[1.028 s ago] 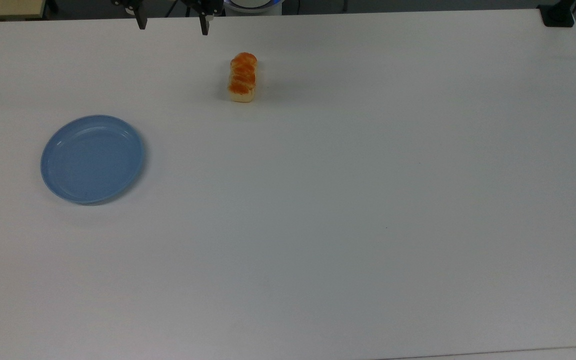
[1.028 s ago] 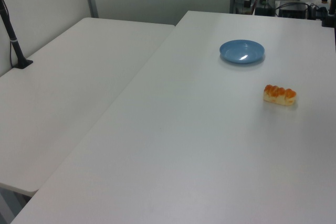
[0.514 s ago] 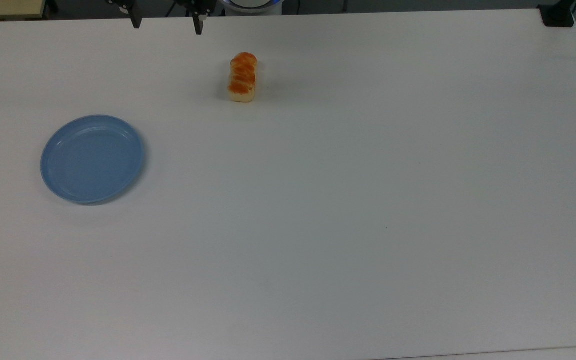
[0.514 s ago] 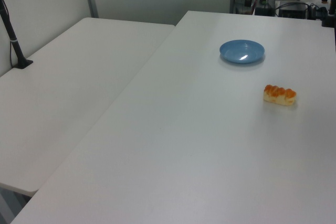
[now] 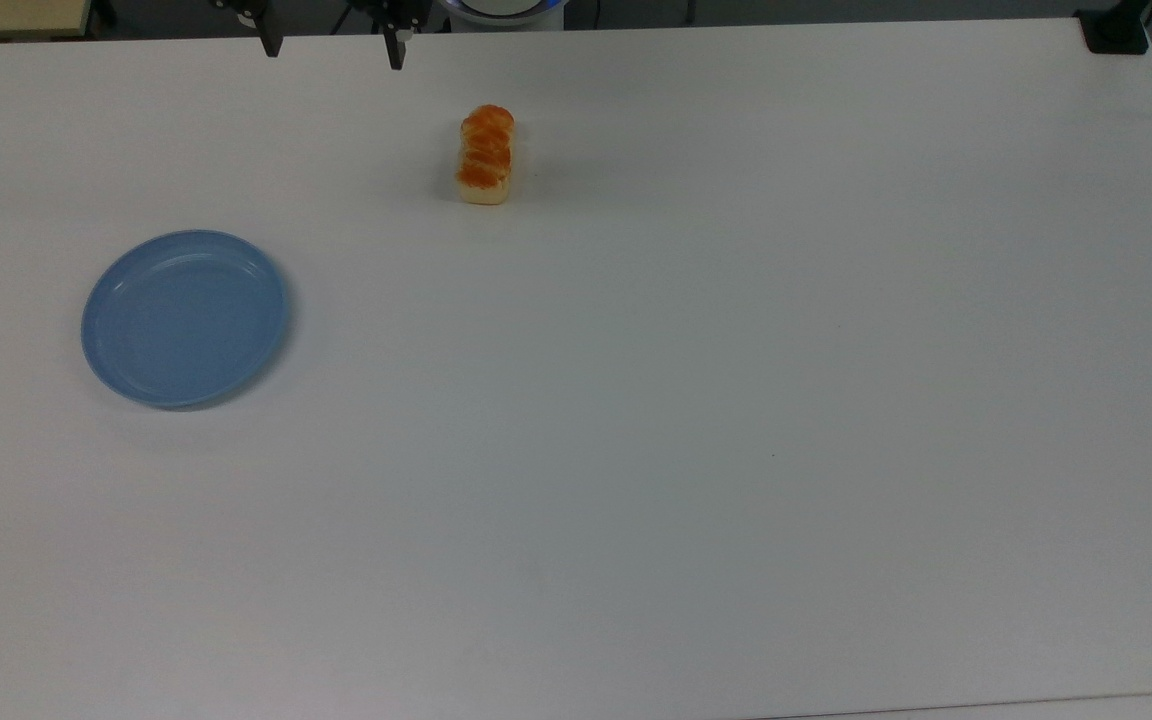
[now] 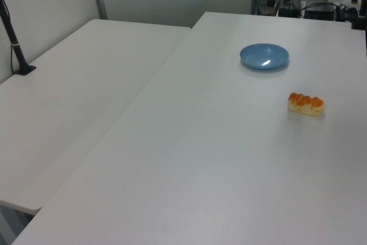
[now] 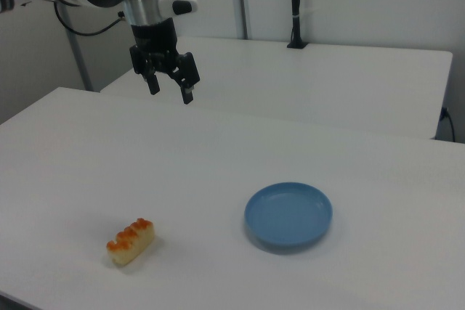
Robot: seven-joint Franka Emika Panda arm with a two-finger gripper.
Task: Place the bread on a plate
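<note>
The bread [image 5: 485, 154] is a small cream loaf with an orange-brown ridged top, lying on the white table near the top view's upper edge; I also see the bread [image 6: 305, 103] in the left view and the bread [image 7: 131, 241] in the right view. The light-blue plate [image 5: 184, 318] sits bare at the top view's left, seen too as the plate [image 6: 264, 56] and the plate [image 7: 288, 215]. My gripper [image 7: 170, 91] hangs open high above the table, well away from the bread; its fingertips [image 5: 396, 58] poke in at the top view's upper edge.
A second white table [image 6: 80, 84] adjoins on the left view's left, with a black post [image 6: 14, 44] clamped to it. A black clamp [image 5: 1114, 30] sits at the top view's upper right corner. Wide bare tabletop [image 5: 696, 420] lies between bread and plate.
The gripper's fingertips have drawn back slightly toward the top view's upper edge and shifted a little left. Bread and plate have not moved.
</note>
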